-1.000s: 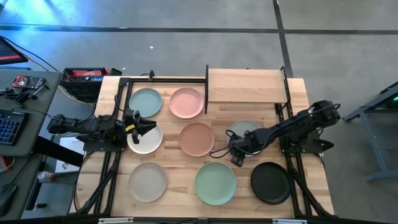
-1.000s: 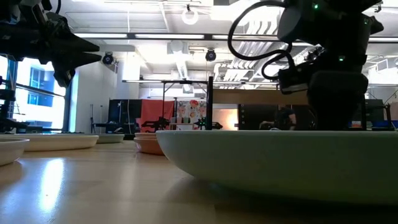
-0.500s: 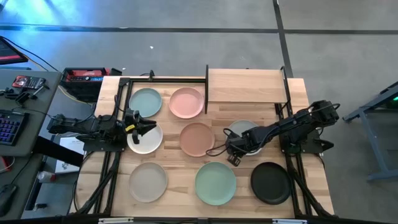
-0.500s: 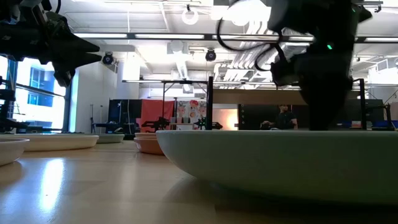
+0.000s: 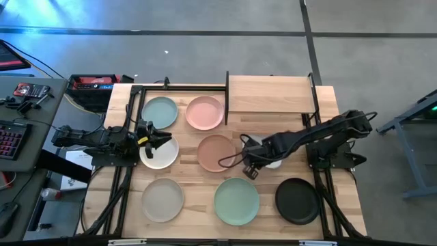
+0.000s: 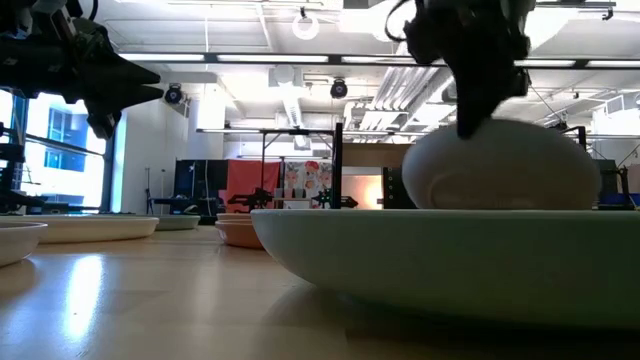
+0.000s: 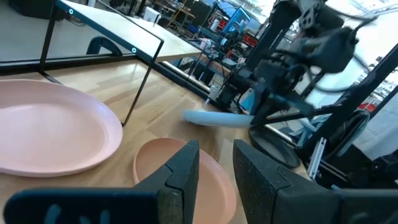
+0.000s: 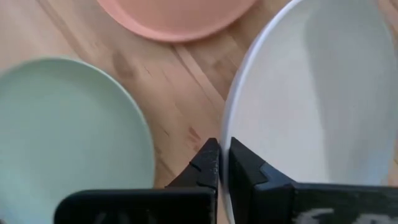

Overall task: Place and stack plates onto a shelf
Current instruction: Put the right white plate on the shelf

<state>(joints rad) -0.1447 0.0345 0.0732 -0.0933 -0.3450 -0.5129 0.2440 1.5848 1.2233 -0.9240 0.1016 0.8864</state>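
My right gripper (image 5: 248,168) is shut on the light grey plate (image 6: 500,165), which stands tilted between the terracotta plate (image 5: 216,152) and the black plate (image 5: 297,200); from above my arm hides most of it. The teal (image 5: 159,111), pink (image 5: 205,113), white (image 5: 158,153), beige (image 5: 162,199) and mint green (image 5: 237,201) plates lie flat on the table. The shelf (image 5: 271,94) stands at the far edge with nothing on it. My left gripper (image 5: 161,140) waits open over the white plate. My right gripper pinches the grey plate's rim (image 8: 231,115) between its two fingers, one on the inner face and one on the outside. The fingers come from above, slanting down. The held edge is raised and the underside (image 6: 520,180) faces the near edge; the mint plate hides the lower edge.
The mint green plate (image 8: 68,124) and the terracotta plate (image 8: 180,15) lie close beside the held rim. Black metal posts (image 5: 313,102) carry the shelf. Off the table's left side stand a keyboard (image 5: 10,140) and a red toolbox (image 5: 92,83).
My right gripper has moved toward the table's left edge and shut on the grey plate's rim. The plate, flat on the table before, is now tipped up with the held edge raised.
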